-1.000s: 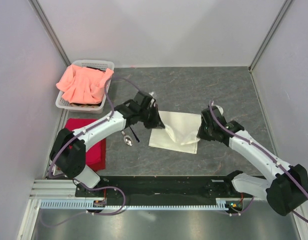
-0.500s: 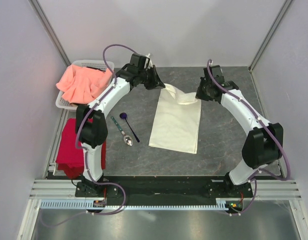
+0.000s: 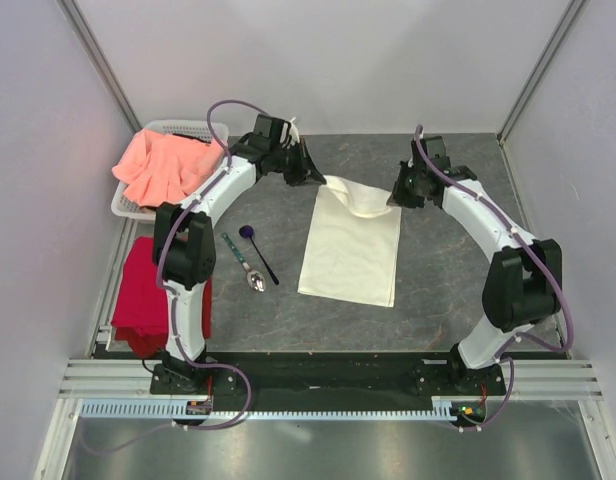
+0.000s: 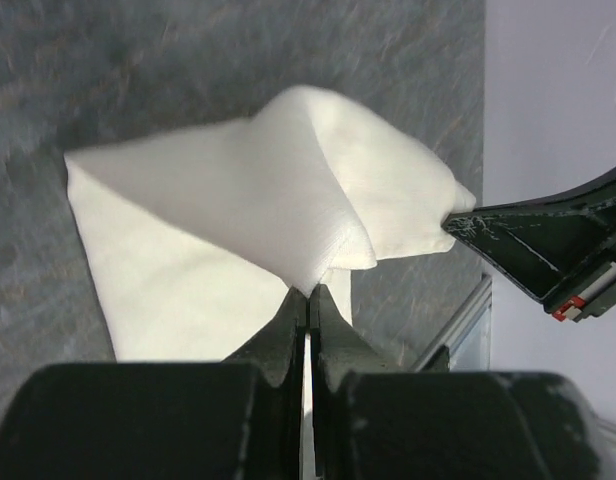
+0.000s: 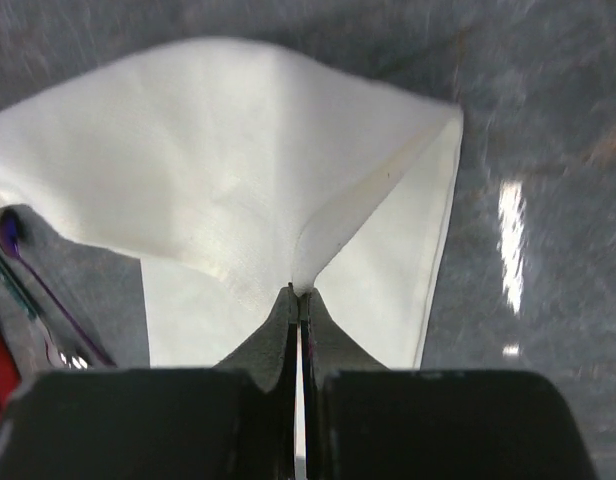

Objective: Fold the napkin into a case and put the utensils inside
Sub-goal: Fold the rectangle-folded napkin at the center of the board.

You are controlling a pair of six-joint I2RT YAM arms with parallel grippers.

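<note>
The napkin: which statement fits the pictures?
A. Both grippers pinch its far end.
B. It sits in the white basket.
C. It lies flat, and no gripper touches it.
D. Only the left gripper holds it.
A: each wrist view shows closed fingers with cream-white cloth pinched between them, the left gripper and the right gripper, and the top view has both at the far end of the napkin.
</note>
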